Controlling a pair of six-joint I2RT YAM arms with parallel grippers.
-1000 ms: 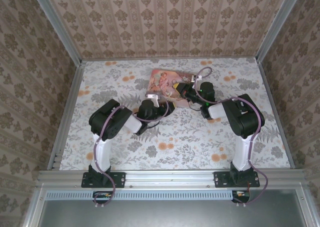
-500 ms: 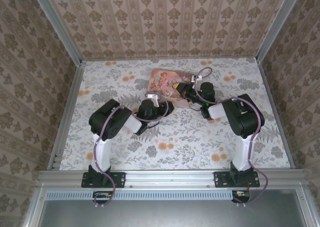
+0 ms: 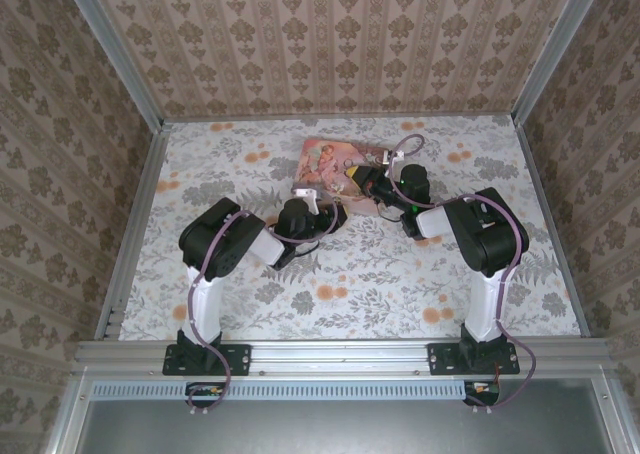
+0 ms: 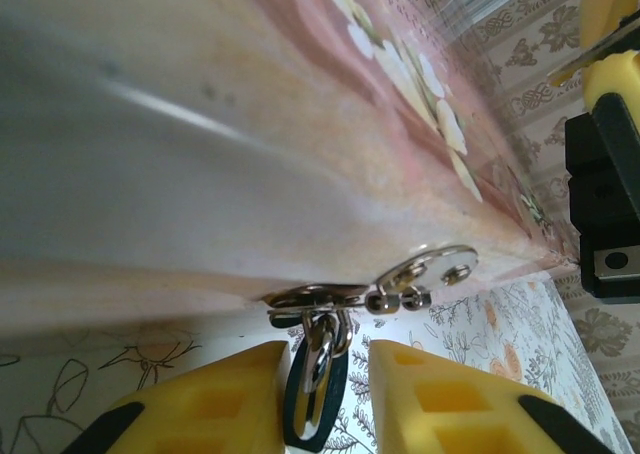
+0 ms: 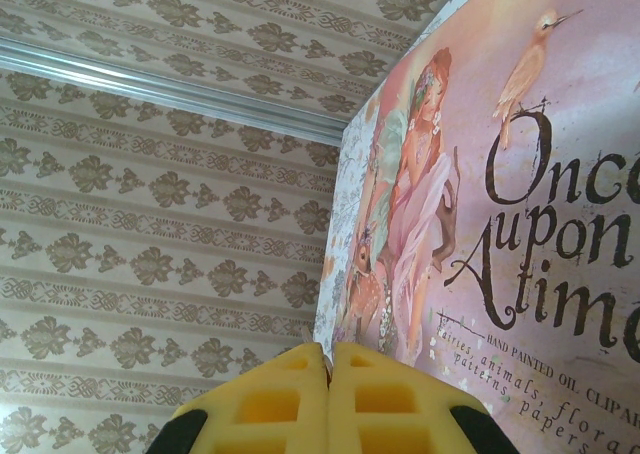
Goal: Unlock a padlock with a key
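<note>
The padlock (image 4: 318,399) has a teal body and a silvery shackle. It hangs from the metal hasp (image 4: 420,274) on the pink picture tin (image 4: 250,174). My left gripper (image 4: 328,359) straddles it, open. The left yellow finger (image 4: 215,394) touches the body, and the right finger (image 4: 450,399) stands a small gap away. From above, the left gripper (image 3: 336,214) sits at the near edge of the tin (image 3: 325,159). My right gripper (image 5: 329,352) is shut on the key (image 5: 320,350), a thin metal sliver poking out between the pads. It is beside the tin's painted lid (image 5: 500,174).
The right gripper (image 3: 357,179) hovers at the tin's right side, close to the left one. Its black and yellow body (image 4: 605,94) shows at the right edge of the left wrist view. Patterned walls enclose the floral table (image 3: 350,284).
The left gripper's fingers have drawn closer together around the padlock. Both arms otherwise hold their places in the top view.
</note>
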